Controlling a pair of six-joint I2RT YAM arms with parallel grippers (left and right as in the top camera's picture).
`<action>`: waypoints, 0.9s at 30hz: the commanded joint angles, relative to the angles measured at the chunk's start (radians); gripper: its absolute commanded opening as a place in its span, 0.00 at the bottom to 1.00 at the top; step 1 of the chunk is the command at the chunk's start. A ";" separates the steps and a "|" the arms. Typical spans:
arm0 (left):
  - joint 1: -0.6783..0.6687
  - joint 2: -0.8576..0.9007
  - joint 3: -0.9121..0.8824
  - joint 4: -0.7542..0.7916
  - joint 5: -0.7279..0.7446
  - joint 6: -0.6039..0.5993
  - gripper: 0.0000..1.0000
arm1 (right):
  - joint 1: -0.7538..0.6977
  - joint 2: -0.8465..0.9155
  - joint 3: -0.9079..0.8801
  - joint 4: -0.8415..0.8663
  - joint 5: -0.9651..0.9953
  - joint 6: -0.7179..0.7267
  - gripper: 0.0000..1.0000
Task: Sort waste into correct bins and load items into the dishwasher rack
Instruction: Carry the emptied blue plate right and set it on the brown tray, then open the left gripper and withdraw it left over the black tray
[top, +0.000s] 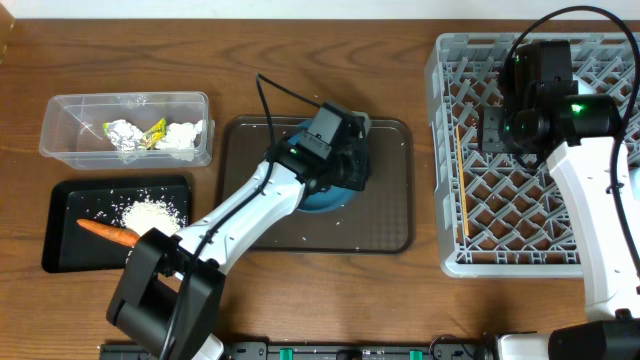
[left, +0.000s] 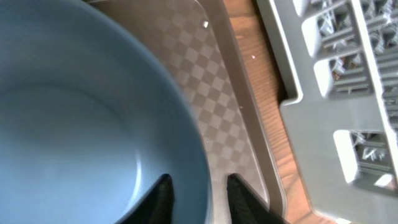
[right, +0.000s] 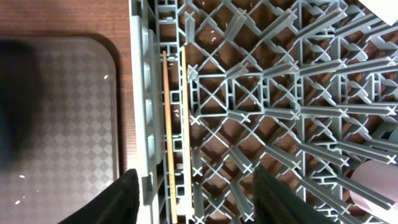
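From overhead, the left arm (top: 250, 205) covered most of the light-blue bowl (top: 320, 206); only a part of its rim showed. In the left wrist view the left and bottom edges cut this bowl off. In the right wrist view the chopsticks (right: 166, 124) ran out at the bottom edge, a pink round thing (right: 376, 183) at the right edge was too cut off to name, and a dark blur (right: 18, 106) lay over the serving tray (right: 74, 124).

Clear tub (top: 62, 108): contains foil ball (top: 125, 136), yellow-green wrapper (top: 153, 133) and white paper (top: 185, 135), side by side.
Black tray (top: 68, 203): contains rice heap (top: 152, 213) and carrot (top: 105, 232), lying flat.
Light-blue bowl (left: 74, 124): upright, left of the rack (top: 510, 265).
Chopsticks (right: 168, 124): parallel, inside the rack along its left wall.
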 joint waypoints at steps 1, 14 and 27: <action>0.012 -0.028 0.021 -0.022 -0.010 0.014 0.46 | -0.005 0.006 -0.001 0.007 0.007 0.008 0.60; 0.452 -0.285 0.035 -0.419 -0.018 0.014 0.64 | 0.082 0.032 -0.011 0.277 -0.360 0.008 0.68; 0.701 -0.262 0.027 -0.530 -0.018 0.019 0.65 | 0.306 0.361 -0.011 0.386 -0.277 0.050 0.59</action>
